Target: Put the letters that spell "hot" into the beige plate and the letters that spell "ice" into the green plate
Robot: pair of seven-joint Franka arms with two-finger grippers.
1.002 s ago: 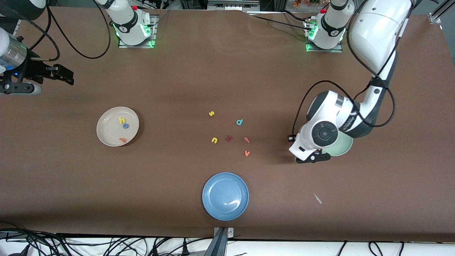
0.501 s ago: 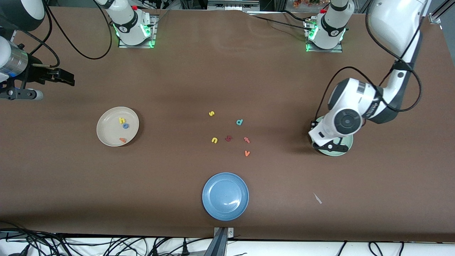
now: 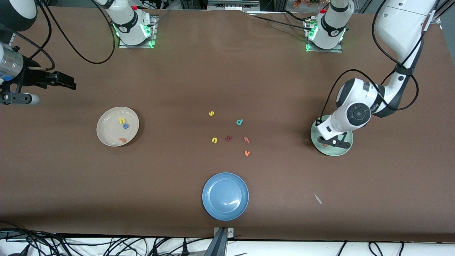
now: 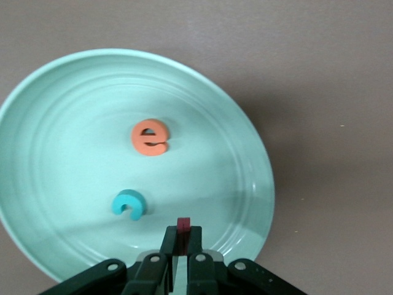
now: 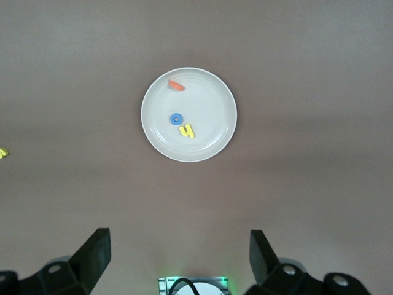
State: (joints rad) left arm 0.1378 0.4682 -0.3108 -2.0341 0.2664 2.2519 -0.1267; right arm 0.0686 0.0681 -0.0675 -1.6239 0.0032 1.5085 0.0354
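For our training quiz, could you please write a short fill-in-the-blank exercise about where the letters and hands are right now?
1. The left hand, over the green plate, is shut on the dark red ____.
2. The orange "e" and teal "c" lie in the ____ plate.
3. The right hand waits with its fingers ____.
4. The beige plate holds ____ letters.

Missing: "i"; green; open; three

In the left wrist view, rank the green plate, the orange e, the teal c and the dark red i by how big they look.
1. green plate
2. orange e, slightly larger than the c
3. teal c
4. dark red i, pinched in the left gripper, so only its tip shows; its rank is unsure.
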